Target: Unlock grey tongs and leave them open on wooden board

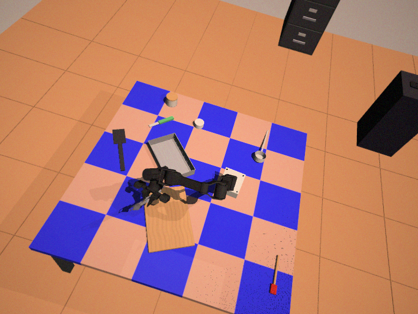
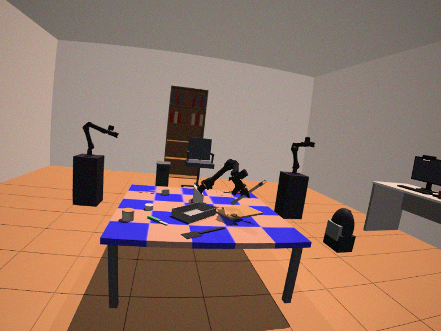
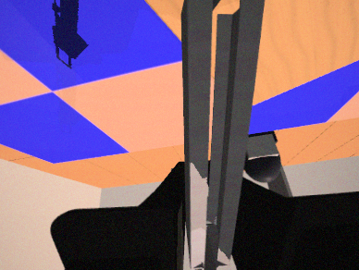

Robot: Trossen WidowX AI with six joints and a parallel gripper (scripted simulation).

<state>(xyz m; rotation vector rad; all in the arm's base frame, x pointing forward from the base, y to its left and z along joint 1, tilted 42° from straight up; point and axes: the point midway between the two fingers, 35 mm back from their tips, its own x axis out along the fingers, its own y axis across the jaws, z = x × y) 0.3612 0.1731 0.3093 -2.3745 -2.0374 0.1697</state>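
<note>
1. Tongs [image 1: 139,204] [image 2: 250,191] [image 3: 198,92]: grey, long and slender; held between the closed jaws, raised off the worktop [image 1: 223,222] [image 2: 169,236] [image 3: 134,106] and tilted. In the exterior view, the upper end is a small open frame and the lower end is rounded. The two arms run side by side, a narrow gap between them; the state of the lock cannot be discerned.
2. Roasting tin [image 1: 162,139] [image 2: 180,216]: shallow, rectangular, with dark grey walls and a paler floor; upright on the worktop, near the board.
3. Wooden board [image 1: 170,231] [image 2: 246,212] [image 3: 310,42]: light brown, grained, rectangular; flat on the worktop, partly shadowed.
</note>
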